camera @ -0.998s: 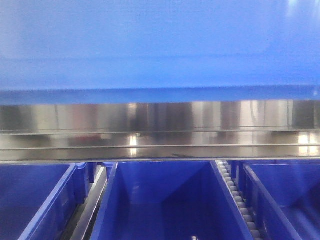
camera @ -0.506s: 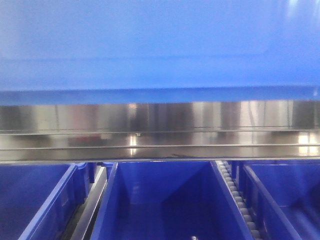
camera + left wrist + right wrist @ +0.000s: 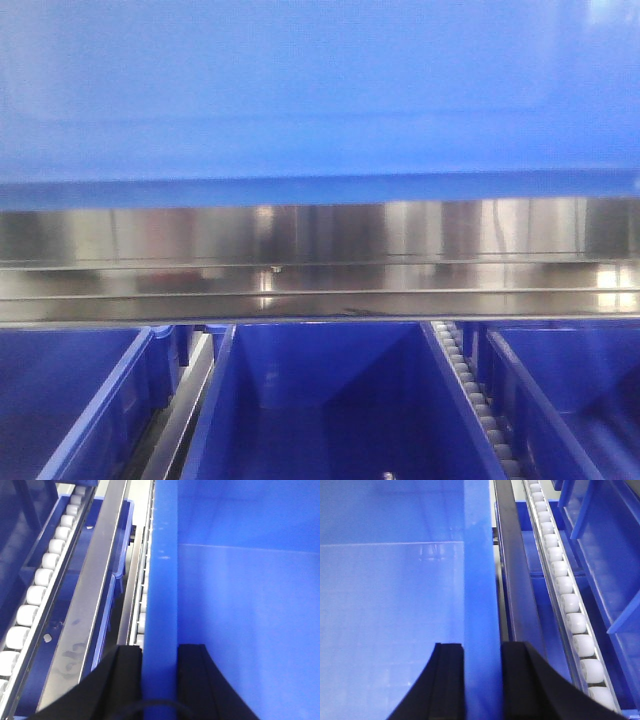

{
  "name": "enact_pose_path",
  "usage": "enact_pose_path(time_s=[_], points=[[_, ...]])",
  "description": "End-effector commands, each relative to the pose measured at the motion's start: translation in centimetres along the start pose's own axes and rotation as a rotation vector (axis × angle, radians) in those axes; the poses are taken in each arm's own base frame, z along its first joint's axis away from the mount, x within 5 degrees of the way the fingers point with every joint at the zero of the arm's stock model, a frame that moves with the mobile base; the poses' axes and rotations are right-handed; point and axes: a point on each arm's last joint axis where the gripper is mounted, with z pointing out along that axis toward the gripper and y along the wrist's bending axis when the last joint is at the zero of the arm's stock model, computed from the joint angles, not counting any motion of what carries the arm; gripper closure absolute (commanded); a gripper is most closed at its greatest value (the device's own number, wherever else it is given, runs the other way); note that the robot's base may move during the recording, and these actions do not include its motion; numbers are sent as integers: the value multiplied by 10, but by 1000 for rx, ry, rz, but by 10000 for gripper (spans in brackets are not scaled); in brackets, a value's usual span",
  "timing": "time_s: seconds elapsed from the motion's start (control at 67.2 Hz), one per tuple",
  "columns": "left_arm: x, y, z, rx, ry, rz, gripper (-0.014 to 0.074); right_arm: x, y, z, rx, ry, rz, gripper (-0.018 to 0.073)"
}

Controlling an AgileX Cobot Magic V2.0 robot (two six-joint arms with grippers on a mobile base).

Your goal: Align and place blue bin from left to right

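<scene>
The blue bin (image 3: 320, 90) fills the upper part of the front view, held up close to the camera, its smooth side panel and lower edge showing. My left gripper (image 3: 160, 652) is shut on the bin's left rim (image 3: 162, 580), one black finger outside and one inside the wall. My right gripper (image 3: 483, 650) is shut on the bin's right rim (image 3: 481, 570) in the same way. The bin's pale blue inside (image 3: 390, 610) shows in both wrist views. Neither arm shows in the front view.
Below the held bin run steel rails (image 3: 320, 270). Under them stand three darker blue bins, at left (image 3: 70, 400), middle (image 3: 330, 400) and right (image 3: 570, 390). White roller tracks (image 3: 35, 595) (image 3: 570, 595) and steel bars (image 3: 95, 580) flank the bin on both sides.
The held bin's side panel has shifted a little in the front view; the rails and lower bins stay where they were.
</scene>
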Motion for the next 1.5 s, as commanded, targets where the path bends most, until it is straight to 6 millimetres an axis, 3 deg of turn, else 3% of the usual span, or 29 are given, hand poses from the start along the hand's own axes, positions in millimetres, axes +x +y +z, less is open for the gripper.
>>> enact_pose_path(time_s=[0.0, 0.179, 1.489], points=[[-9, -1, -7, 53, -92, -19, 707, -7, 1, -7, -47, -84, -2, 629], [-9, -1, -7, 50, -93, 51, 707, -7, 1, -7, -47, -84, -2, 629], [-9, -1, -7, 50, -93, 51, 707, -11, 4, -7, -87, -121, -3, 629]])
